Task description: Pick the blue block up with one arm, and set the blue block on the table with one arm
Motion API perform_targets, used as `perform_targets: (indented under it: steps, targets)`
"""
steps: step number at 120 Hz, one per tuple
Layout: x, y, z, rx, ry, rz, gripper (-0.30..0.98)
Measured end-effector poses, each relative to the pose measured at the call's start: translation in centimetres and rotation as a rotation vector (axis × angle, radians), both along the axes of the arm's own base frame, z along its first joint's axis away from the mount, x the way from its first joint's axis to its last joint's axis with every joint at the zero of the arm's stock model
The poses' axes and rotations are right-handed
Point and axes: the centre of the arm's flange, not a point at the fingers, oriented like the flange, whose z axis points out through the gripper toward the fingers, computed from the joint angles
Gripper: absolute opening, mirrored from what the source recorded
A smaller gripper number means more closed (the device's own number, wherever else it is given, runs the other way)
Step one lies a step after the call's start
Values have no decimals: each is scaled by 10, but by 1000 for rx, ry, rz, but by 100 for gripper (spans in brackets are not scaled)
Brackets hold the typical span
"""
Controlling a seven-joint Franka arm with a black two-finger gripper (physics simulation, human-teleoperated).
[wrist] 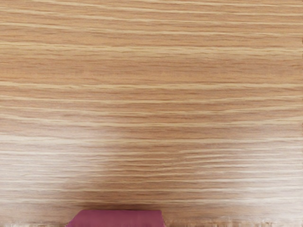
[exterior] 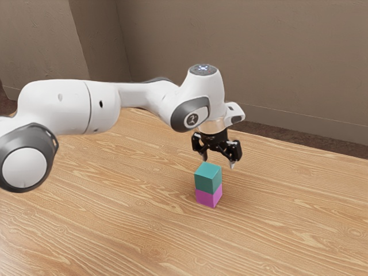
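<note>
My gripper [exterior: 218, 161] is open, its two fingertips well apart with nothing held between them. Just below it in the exterior view stands the blue block [exterior: 208, 177], teal in colour, resting on top of a magenta block [exterior: 209, 196]. The two form an upright stack on the wooden table [exterior: 276, 218]. Part of the magenta block [wrist: 116, 218] appears at the wrist view's lower edge, with table wood around it.
Behind the table's far edge run a brown wall and a dark floor strip. My arm spans the exterior view's left side above the tabletop. Bare wood [wrist: 151, 94] lies beside the stack in the wrist view.
</note>
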Motion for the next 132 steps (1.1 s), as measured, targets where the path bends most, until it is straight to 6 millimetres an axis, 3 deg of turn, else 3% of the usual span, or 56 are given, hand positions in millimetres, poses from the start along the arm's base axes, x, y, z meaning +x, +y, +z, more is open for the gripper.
perform_targets:
  steps: [27,44,54,86,132]
  targets:
    - [-2,14,8,15,-30,29,66]
    - [-24,5,30,22,-45,16,66]
    - [-35,3,33,22,-38,18,66]
    - [-50,1,21,20,-4,30,66]
    - [-48,11,-4,24,28,51,66]
